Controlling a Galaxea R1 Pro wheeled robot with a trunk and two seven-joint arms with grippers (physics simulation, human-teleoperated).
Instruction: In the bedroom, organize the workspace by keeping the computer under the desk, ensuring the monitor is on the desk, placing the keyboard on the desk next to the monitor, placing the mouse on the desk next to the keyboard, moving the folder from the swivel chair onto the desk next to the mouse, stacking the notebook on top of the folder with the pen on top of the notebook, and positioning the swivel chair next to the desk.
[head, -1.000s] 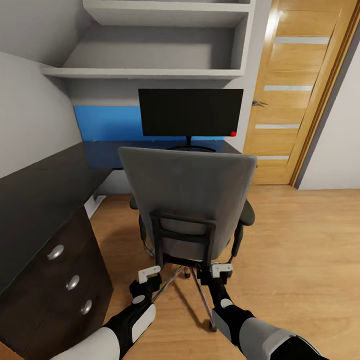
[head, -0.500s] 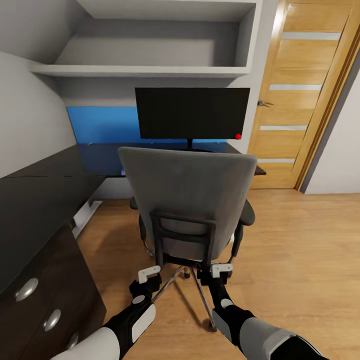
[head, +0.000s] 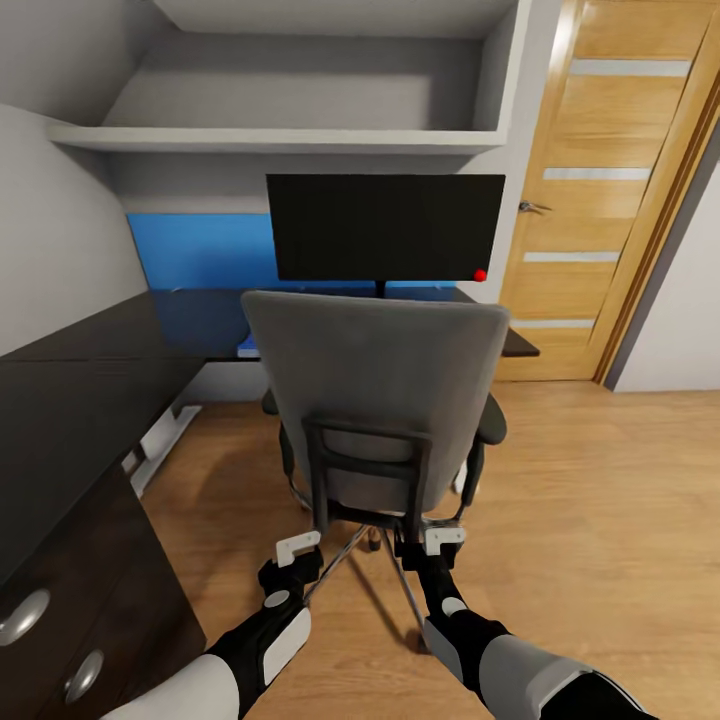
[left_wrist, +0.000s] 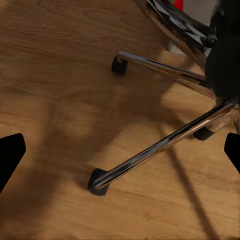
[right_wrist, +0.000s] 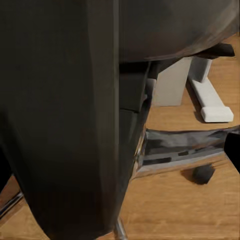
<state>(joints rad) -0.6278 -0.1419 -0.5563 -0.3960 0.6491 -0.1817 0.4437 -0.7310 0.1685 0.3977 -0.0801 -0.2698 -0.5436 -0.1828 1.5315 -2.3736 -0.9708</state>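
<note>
The grey swivel chair (head: 375, 370) stands with its back to me, right in front of the dark desk (head: 195, 315). On the desk, beyond the chair, the black monitor (head: 385, 228) stands upright. My left gripper (head: 298, 548) hangs open low behind the chair, over its chrome base legs (left_wrist: 165, 142). My right gripper (head: 443, 540) is open close against the chair's black back frame (right_wrist: 65, 125). The seat is hidden by the backrest. Something blue (head: 247, 350) peeks out at the desk's front edge. Keyboard, mouse, notebook and pen are out of view.
A dark chest of drawers (head: 60, 560) runs along the left. A wooden door (head: 600, 200) is at the right, with bare wood floor (head: 600, 500) before it. Shelves (head: 290, 138) hang above the desk. A white desk foot (right_wrist: 210, 102) lies under the desk.
The view has advanced toward the desk: monitor and desk loom larger and the drawers slid off to the left. The chair has kept its place just ahead of my grippers.
</note>
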